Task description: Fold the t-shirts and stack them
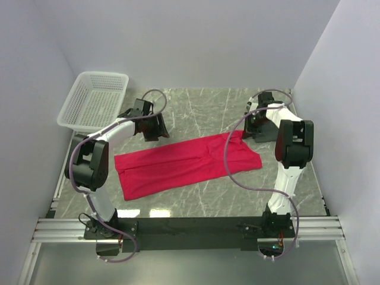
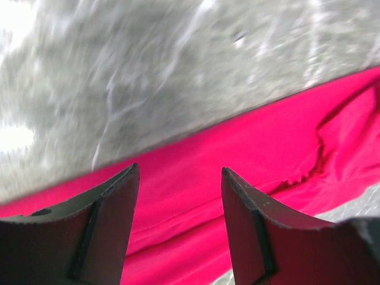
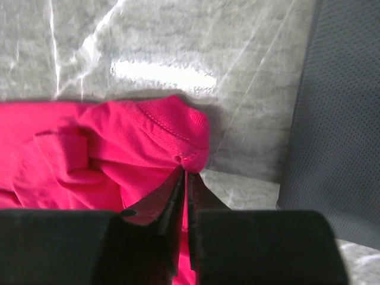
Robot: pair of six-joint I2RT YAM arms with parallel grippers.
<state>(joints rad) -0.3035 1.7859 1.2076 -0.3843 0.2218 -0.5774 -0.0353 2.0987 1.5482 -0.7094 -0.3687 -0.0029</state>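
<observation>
Lying creased on veined marble (image 1: 202,110): soft crimson t-shirt (image 1: 178,166)

Bare counter (image 1: 205,110) lies open across the upper middle of the frame. A white basket (image 1: 95,100) blocks the upper left corner; the red t-shirt (image 1: 178,163) covers the centre.

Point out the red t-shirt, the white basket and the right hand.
red t-shirt (image 1: 178,166), top view, middle of cloth
white basket (image 1: 98,101), top view, mesh floor
right hand (image 3: 185,173), right wrist view, fingertips pinching t-shirt edge
</observation>
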